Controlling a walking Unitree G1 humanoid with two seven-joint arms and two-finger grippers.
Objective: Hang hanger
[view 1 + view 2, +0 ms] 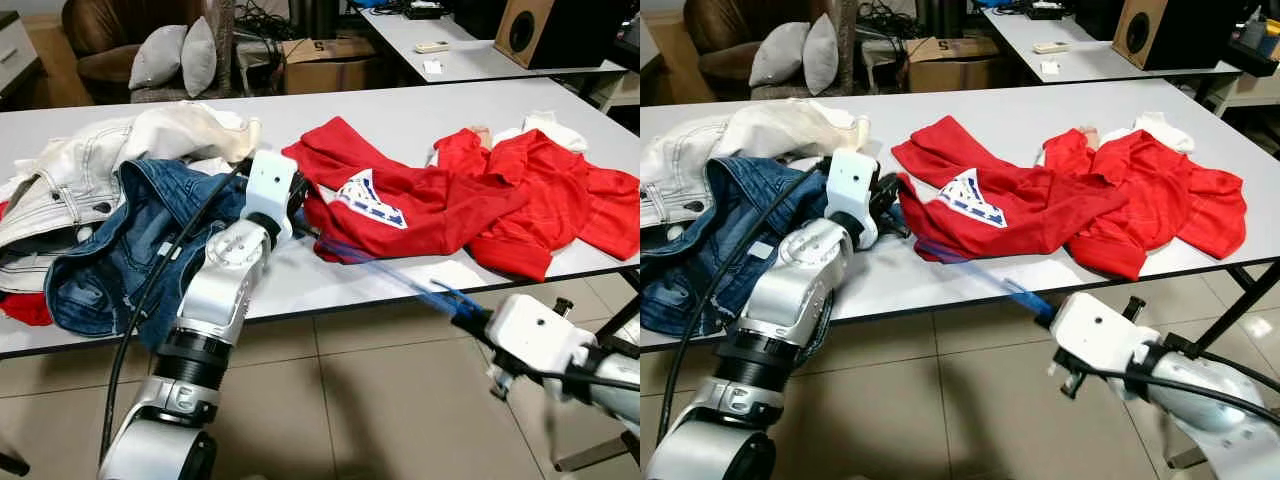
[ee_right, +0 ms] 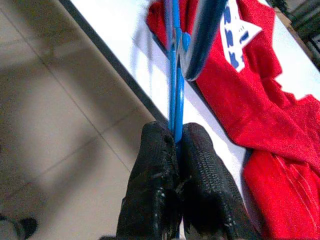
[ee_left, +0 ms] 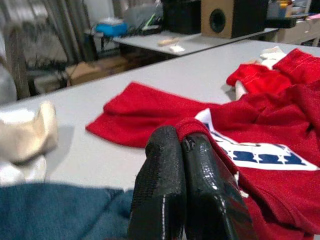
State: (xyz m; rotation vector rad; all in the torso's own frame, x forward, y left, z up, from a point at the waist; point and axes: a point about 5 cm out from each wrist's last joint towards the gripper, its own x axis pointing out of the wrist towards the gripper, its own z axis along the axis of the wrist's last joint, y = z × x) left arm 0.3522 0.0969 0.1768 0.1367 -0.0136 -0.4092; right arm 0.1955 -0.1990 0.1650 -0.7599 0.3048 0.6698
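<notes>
A red shirt (image 1: pixel 400 205) with a white and blue print lies spread on the white table (image 1: pixel 420 110). My left gripper (image 3: pixel 178 134) is shut on a fold of its near edge, close to the denim; in the head view it is the left gripper (image 1: pixel 300 212) at the shirt's left side. A blue hanger (image 2: pixel 175 75) reaches from the table's front edge up in front of the red shirt. My right gripper (image 2: pixel 175 134) is shut on the hanger's thin end, below and in front of the table edge (image 1: pixel 467 316). The hanger (image 1: pixel 390 268) looks blurred.
A blue denim jacket (image 1: pixel 130 240) and a white jacket (image 1: pixel 120 150) are heaped on the table's left. A second red garment (image 1: pixel 550 200) lies at the right over something white. Behind stand another table with a speaker (image 1: pixel 535 30), a cardboard box (image 1: pixel 330 60) and cushions (image 1: pixel 180 55). Tiled floor lies below.
</notes>
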